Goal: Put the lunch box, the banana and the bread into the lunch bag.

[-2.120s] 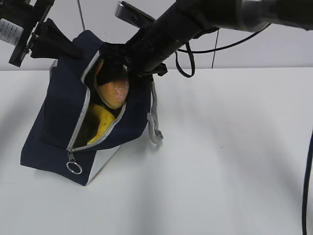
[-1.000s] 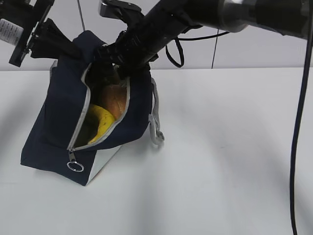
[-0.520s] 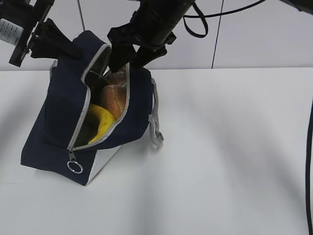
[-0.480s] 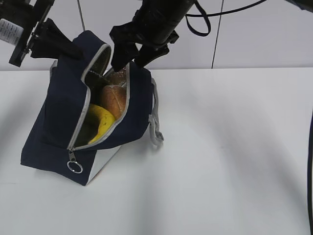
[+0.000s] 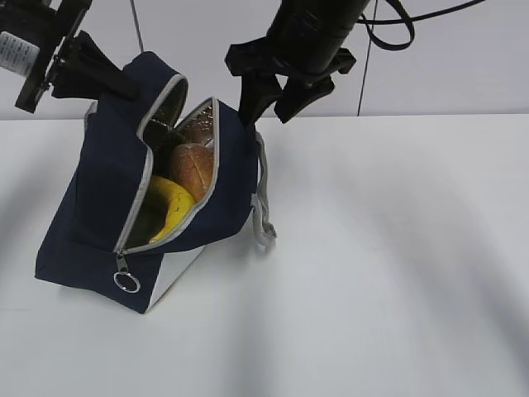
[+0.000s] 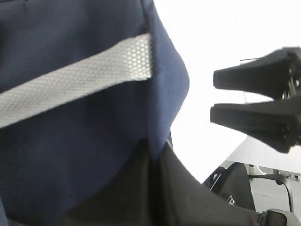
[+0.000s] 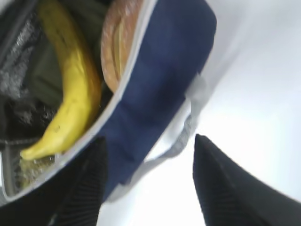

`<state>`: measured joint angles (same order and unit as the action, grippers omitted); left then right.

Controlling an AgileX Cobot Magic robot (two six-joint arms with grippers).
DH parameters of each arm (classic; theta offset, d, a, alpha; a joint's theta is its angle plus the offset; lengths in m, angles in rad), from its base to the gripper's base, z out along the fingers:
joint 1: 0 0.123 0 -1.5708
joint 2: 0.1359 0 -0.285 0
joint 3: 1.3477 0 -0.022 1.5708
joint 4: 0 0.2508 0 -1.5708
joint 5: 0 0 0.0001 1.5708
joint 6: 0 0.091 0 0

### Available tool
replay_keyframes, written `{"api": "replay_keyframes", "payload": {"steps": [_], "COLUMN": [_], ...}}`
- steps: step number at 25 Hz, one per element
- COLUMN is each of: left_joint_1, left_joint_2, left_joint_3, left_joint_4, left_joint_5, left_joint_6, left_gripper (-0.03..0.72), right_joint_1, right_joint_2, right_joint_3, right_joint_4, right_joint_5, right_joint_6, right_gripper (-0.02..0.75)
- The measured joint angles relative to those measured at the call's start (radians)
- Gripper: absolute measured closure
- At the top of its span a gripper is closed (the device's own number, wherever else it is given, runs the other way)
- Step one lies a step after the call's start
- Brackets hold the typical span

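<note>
— Starting nearest: what lies on the table (image 5: 397, 273)?
— Only the lunch bag (image 5: 99, 215), unzipped, ring pull (image 5: 126, 283) toward the camera; banana (image 5: 169, 207) and bread (image 5: 195, 168) sit inside.
— Lunch box?
— Can't make it out.
— Behind?
— Left gripper (image 5: 124, 85) clenched on the bag's top edge; right gripper (image 5: 271, 106) above, parted, holding nothing.

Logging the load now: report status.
Right claw open, empty, above navy-blue fabric lunch bag. Left claw shut on its top edge. Golden-brown roll, yellow banana inside; lunch box not visible. Nothing in the way.
</note>
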<state>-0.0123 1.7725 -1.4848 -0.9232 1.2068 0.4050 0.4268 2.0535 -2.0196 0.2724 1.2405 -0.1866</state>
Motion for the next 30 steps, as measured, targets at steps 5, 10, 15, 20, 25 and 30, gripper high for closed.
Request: {"api": "replay_keyframes", "payload": {"steps": [5,10,15,20,25,30], "left_joint_1": [0.000,0.000,0.000,0.000,0.000,0.000], "left_joint_2": [0.000,0.000,0.000,0.000,0.000,0.000], "left_joint_3": [0.000,0.000,0.000,0.000,0.000,0.000], "left_joint_4": [0.000,-0.001,-0.001,-0.002,-0.002,-0.002], "left_joint_5": [0.000,0.000,0.000,0.000,0.000,0.000], "left_joint_6": [0.003,0.003,0.003,0.003,0.005,0.006], "left_gripper": [0.690,0.690,0.690,0.690,0.690,0.690], "right_joint_1": [0.000,0.000,0.000,0.000,-0.002,-0.069], "right_joint_2": [-0.069,-0.084,-0.084,-0.084,-0.084,-0.084], "right_joint_3": [0.150,0.217,0.219,0.219,0.219,0.230], "right_joint_4": [-0.015,0.003,0.024,0.025,0.049,0.209], "right_joint_5": [0.000,0.000,0.000,-0.009,-0.061,-0.117], "right_joint_6": [0.002,0.002,0.004,0.004,0.009,-0.003], "right_gripper": [0.312,0.312,0.312,0.312,0.312,0.312]}}
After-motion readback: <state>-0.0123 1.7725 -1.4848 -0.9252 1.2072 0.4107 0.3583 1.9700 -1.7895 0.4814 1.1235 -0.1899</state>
